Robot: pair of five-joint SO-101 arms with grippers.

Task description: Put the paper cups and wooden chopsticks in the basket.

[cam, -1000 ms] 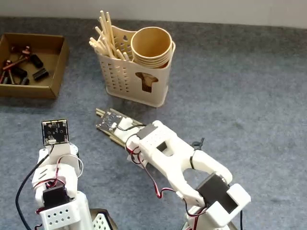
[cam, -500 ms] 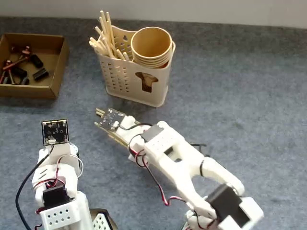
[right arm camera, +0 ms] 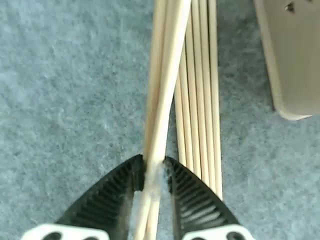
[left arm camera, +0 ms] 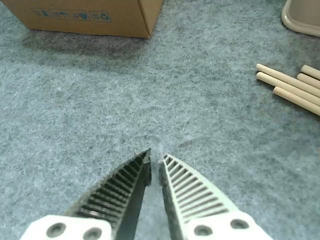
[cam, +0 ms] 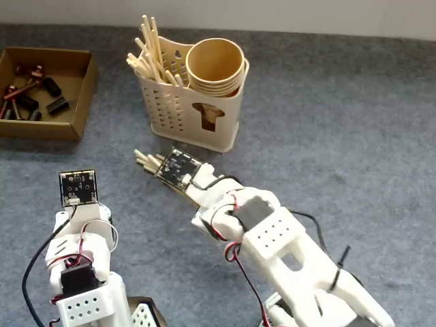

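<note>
Right gripper (right arm camera: 152, 164) with 2 chopsticks (right arm camera: 169, 70) lifted.

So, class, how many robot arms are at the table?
2: the left arm nearer the cardboard box; the right arm beside it, claw shut on chopsticks by the basket. None looks hidden.

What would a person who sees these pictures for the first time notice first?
First the right end effector, shut on wooden chopsticks near the basket, with loose chopsticks lying beside them on the grey carpet. Next the basket itself, holding stacked paper cups and a chopstick bundle.
</note>
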